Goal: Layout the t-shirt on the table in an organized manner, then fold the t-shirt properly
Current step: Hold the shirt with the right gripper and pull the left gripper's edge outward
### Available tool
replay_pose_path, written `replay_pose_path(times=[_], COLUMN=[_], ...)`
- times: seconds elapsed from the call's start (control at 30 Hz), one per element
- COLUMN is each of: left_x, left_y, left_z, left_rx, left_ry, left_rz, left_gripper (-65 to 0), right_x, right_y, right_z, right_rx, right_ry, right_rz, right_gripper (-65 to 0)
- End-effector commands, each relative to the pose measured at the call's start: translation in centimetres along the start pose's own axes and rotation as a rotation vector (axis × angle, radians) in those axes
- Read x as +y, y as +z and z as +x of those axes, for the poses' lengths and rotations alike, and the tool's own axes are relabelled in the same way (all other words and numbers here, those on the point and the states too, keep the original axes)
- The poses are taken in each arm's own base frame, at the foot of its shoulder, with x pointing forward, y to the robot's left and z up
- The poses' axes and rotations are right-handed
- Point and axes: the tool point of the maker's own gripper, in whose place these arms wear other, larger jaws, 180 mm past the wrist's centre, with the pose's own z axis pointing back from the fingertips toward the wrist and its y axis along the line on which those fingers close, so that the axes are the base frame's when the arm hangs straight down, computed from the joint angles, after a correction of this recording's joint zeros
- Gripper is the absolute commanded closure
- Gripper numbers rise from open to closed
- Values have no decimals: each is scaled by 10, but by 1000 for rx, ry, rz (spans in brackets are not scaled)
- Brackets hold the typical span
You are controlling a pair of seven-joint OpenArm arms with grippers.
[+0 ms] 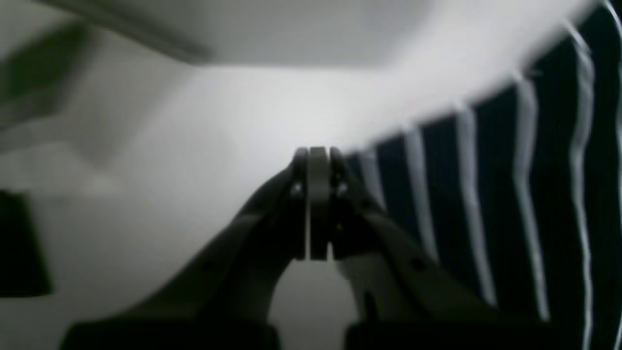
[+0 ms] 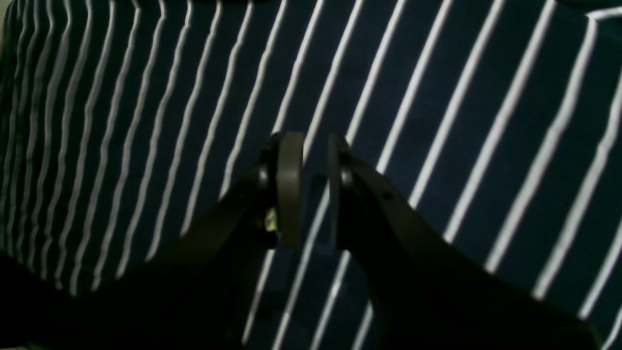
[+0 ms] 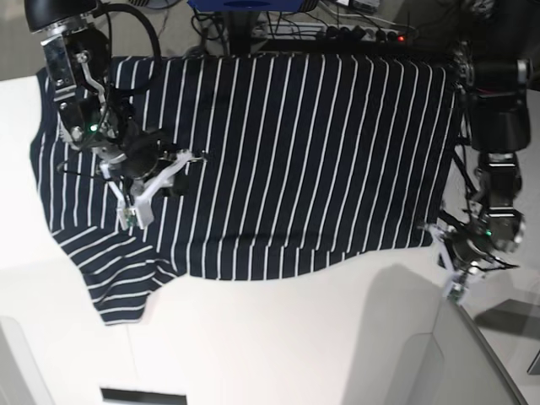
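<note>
The t-shirt (image 3: 295, 152), dark navy with thin white stripes, lies spread flat across the far half of the white table (image 3: 295, 337). One sleeve (image 3: 118, 278) sticks out at the near left. My left gripper (image 3: 439, 236) sits at the shirt's near right corner. In the left wrist view it (image 1: 318, 155) is shut, pads pressed together right at the striped edge (image 1: 486, 204); whether cloth is pinched cannot be told. My right gripper (image 3: 181, 171) hovers over the shirt's left part. In the right wrist view its jaws (image 2: 315, 146) stand slightly apart, and stripes (image 2: 437, 97) show through the gap.
Cables and a power strip (image 3: 363, 29) run behind the table's far edge, beside a blue object (image 3: 245, 4). The shirt's far hem lies along that edge. White tabletop (image 1: 218, 146) stretches in front of the shirt, with panel seams at the near right (image 3: 439, 337).
</note>
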Motion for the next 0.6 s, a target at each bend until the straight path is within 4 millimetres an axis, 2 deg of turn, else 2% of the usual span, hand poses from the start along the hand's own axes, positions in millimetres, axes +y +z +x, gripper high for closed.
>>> replay_pose_path(times=[0.0, 0.03, 0.13, 0.17, 0.2, 0.27, 0.37, 0.47, 0.57], left_x=[5, 4, -2, -3, -3, 3, 23, 33, 28], left_y=[2, 1, 0, 1, 1, 3, 7, 10, 11], left_z=[5, 4, -8, -12, -14, -16, -35, -48, -61], left_rx=[-11, -7, 8, 12, 6, -26, -56, -76, -73], left_ry=[0, 2, 6, 9, 39, 150, 364, 480, 530], left_rz=[7, 5, -7, -8, -13, -22, -29, -45, -70], left_gripper=[0, -35, -411, -482, -522, -515, -494, -495, -495], right_x=[1, 1, 1, 0, -1, -2, -2, -2, -2], right_y=[2, 2, 2, 2, 3, 3, 3, 4, 4], right_z=[15, 15, 15, 14, 13, 12, 9, 3, 2], right_rx=[-46, -46, -46, -44, -42, -39, -30, -20, -19], right_ry=[8, 8, 8, 8, 10, 11, 12, 10, 9], right_rz=[8, 8, 8, 6, 4, 2, 2, 1, 1], right_gripper=[-96, -96, -96, -96, -96, -96, -96, -96, -96])
